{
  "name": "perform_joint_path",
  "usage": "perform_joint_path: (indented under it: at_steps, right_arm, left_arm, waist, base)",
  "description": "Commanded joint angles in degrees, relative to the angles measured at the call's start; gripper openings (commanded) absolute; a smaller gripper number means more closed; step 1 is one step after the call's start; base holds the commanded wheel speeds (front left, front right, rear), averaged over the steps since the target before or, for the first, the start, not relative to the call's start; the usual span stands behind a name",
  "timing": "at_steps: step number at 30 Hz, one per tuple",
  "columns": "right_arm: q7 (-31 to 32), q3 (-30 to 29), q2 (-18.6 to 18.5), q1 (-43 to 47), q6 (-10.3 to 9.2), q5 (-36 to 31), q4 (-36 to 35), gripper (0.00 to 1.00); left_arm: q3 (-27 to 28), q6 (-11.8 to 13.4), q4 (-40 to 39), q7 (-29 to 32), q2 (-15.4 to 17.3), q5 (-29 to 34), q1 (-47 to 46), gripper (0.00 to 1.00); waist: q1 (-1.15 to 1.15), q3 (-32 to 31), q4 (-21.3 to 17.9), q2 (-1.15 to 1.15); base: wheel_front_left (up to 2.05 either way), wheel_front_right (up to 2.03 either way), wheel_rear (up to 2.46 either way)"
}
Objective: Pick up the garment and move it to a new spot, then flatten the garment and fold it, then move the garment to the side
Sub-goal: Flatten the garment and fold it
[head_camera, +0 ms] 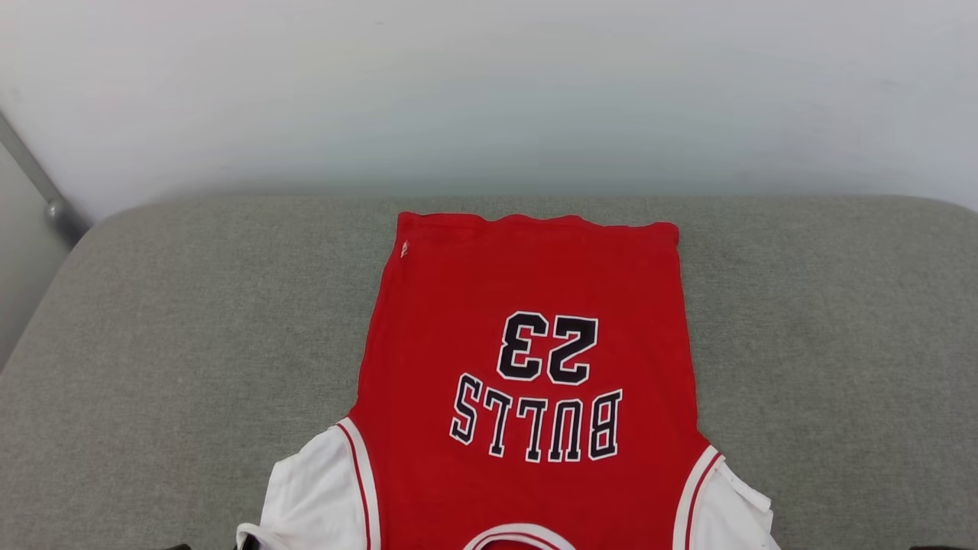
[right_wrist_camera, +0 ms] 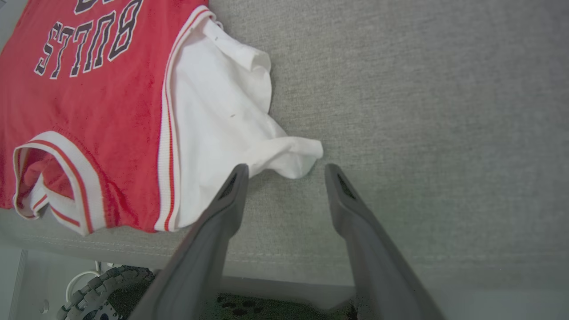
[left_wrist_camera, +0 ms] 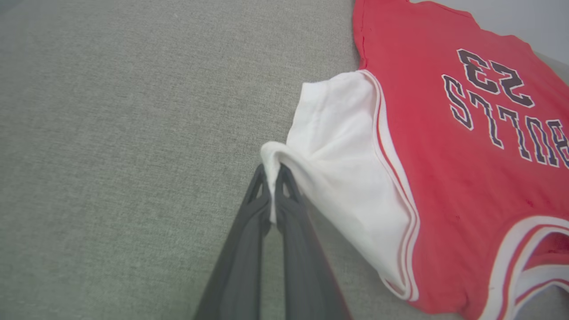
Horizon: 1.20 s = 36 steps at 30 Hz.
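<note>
A red jersey-style T-shirt with white sleeves, the garment (head_camera: 527, 290), lies spread flat on a grey woven-fabric padded surface (head_camera: 191, 344), about midway across it. Its hem points toward the far edge of the surface. Its white, red-striped collar reaches the near edge. The printed side faces up: a black, white-outlined "23" above the word "BULLS", both reading upside down in the head view. The red body lies smooth, with slight ripples along the hem.

The left gripper (left_wrist_camera: 272, 171) sits low over the grey surface near that near edge, its two long dark fingers pressed together. They pinch a fold of the white sleeve's edge, which rises off the surface into a small peak at the fingertips. The rest of that sleeve drapes back down to the red body (left_wrist_camera: 444, 155).

The right gripper (right_wrist_camera: 284, 171) hovers over the same near edge on the other side, its jaws spread wide and holding nothing. The crumpled tip of the other white sleeve (right_wrist_camera: 222, 102) rests on the surface just beyond the fingertips. Below the surface's near edge, a dark knobbly wheel (right_wrist_camera: 89, 293) shows.
</note>
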Motion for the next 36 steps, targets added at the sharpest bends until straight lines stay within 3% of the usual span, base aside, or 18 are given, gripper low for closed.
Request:
perform_joint_path:
  at_steps: [1, 9, 17, 22, 23, 24, 30, 36]
  right_arm:
    - [-0.07, -0.21, 0.25, -1.38, -0.04, 0.07, -0.9, 1.0]
    - [-2.7, -2.94, -0.34, -14.23, -0.04, -0.96, 1.24, 1.0]
    - [-3.6, -5.84, -3.34, -38.69, -0.04, -1.1, 15.33, 1.0]
    - [2.39, -7.03, -6.46, -52.44, -0.03, -1.59, 24.08, 1.0]
    - [8.22, -7.46, -7.6, -59.78, -0.03, -2.7, 28.29, 1.0]
    - [10.09, -7.6, -8.03, -61.88, -0.03, -3.35, 29.43, 1.0]
    - [19.57, -7.84, -8.61, -72.69, -0.04, -7.3, 32.77, 1.0]
    - [23.06, -8.02, -8.1, -78.17, -0.04, -10.17, 33.94, 1.0]
  left_arm:
    - [-0.18, -0.13, -0.29, -0.6, 0.14, 0.65, -0.9, 0.0]
    - [-0.31, -0.77, -3.47, -1.95, -0.63, 1.38, -5.06, 0.0]
    - [-1.49, -2.32, -7.87, -4.3, -1.84, 3.35, -11.82, 0.0]
    - [-3.66, -4.32, -10.07, -5.51, -3.24, 5.23, -16.81, 0.0]
    - [-4.52, -5.25, -11.14, -6.2, -4.23, 6.05, -19.43, 0.0]
    - [-4.77, -5.58, -11.58, -6.37, -4.62, 6.18, -20.19, 0.0]
    - [-6.2, -7.33, -13.0, -7.43, -6.51, 7.66, -24.59, 0.0]
    - [-6.82, -8.83, -13.2, -8.1, -7.75, 8.5, -27.09, 0.0]
  waist:
    - [0.01, 0.35, 0.09, 0.0]
    - [0.01, 5.8, 1.76, 0.0]
    - [0.01, 14.12, 5.27, 0.0]
    - [0.01, 19.45, 8.97, 0.0]
    - [0.01, 22.69, 10.47, 0.0]
    - [0.01, 23.74, 11.0, 0.0]
    - [0.01, 29.47, 13.47, 0.0]
    - [0.01, 33.02, 15.02, 0.0]
  base:
    - [0.0, 0.0, 0.0]
    - [0.0, 0.0, 0.0]
    - [0.0, 0.0, 0.0]
    - [0.0, 0.0, 0.0]
    - [0.0, 0.0, 0.0]
    - [0.0, 0.0, 0.0]
    - [0.0, 0.0, 0.0]
    - [0.0, 0.0, 0.0]
